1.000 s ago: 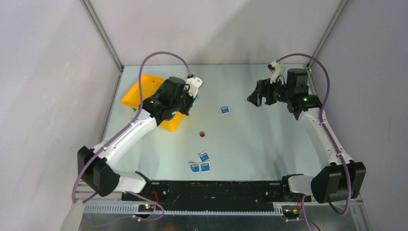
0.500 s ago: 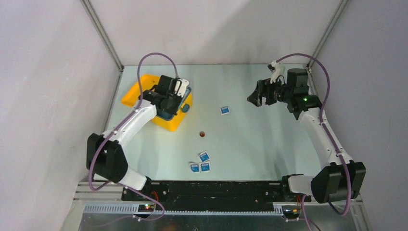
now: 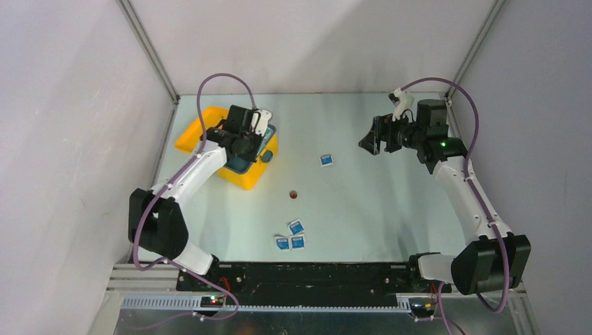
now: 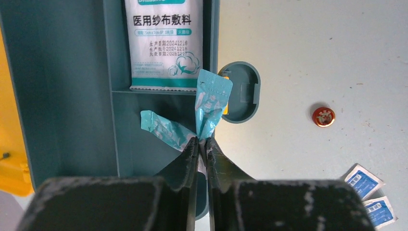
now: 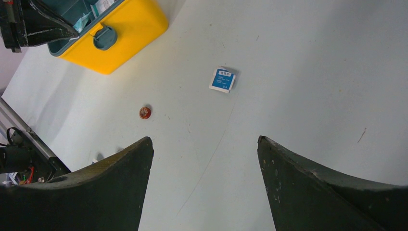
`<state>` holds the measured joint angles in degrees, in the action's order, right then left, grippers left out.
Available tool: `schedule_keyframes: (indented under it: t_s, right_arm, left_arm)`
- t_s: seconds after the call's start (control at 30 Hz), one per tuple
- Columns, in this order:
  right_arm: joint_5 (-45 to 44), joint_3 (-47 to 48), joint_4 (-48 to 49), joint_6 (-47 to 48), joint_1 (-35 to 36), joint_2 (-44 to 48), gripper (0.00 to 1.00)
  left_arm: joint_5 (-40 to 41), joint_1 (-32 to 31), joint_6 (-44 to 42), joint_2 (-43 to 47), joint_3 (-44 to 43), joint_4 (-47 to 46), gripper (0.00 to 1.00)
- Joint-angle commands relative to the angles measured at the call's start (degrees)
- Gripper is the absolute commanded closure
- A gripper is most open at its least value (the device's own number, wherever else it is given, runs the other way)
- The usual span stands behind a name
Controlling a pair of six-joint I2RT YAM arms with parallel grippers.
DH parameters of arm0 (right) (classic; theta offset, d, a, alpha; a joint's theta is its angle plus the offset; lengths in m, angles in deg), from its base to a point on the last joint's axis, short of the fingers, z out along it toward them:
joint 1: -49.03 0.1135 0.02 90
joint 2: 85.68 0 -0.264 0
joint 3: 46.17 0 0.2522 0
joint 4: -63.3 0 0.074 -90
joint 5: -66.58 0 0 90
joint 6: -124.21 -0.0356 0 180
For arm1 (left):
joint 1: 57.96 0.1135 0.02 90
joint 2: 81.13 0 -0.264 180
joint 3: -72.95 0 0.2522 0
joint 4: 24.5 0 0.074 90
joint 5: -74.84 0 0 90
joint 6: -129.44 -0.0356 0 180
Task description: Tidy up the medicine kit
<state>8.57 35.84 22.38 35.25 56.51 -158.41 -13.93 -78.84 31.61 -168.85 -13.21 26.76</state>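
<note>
The left gripper (image 4: 202, 144) has swung over the yellow medicine kit (image 3: 192, 136) at the far left of the table (image 3: 363, 202), jaws pinching a teal packet (image 4: 211, 103) above its tray (image 4: 62, 96), so the packet looks ready to drop, while the right gripper (image 5: 204, 139) waits wide open.

The medicine kit (image 5: 125, 29) is smooth yellow plastic with a slight sheen; its tray (image 4: 62, 86) is matt teal plastic. The teal sachet (image 4: 211, 103) looks like crinkly glossy film. The table (image 4: 312, 57) is matt and pale, speckled with scuffs. The left gripper (image 4: 202, 141) is rough matt black, worn grey at the edges.
</note>
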Motion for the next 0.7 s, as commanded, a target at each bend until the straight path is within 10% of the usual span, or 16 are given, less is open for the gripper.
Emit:
schedule_keyframes:
  t_s: [0.0,0.67]
  right_arm:
    - [1.06,0.09,1.14,-0.11,-0.22,0.48,0.17]
    - [1.13,0.05,0.75,0.23,-0.28,-0.09,0.17]
  left_arm:
    - [2.48,3.27,-0.15,1.84,1.24,2.64,0.88]
    - [-0.8,6.76,-0.42,2.28,-0.8,4.77,0.89]
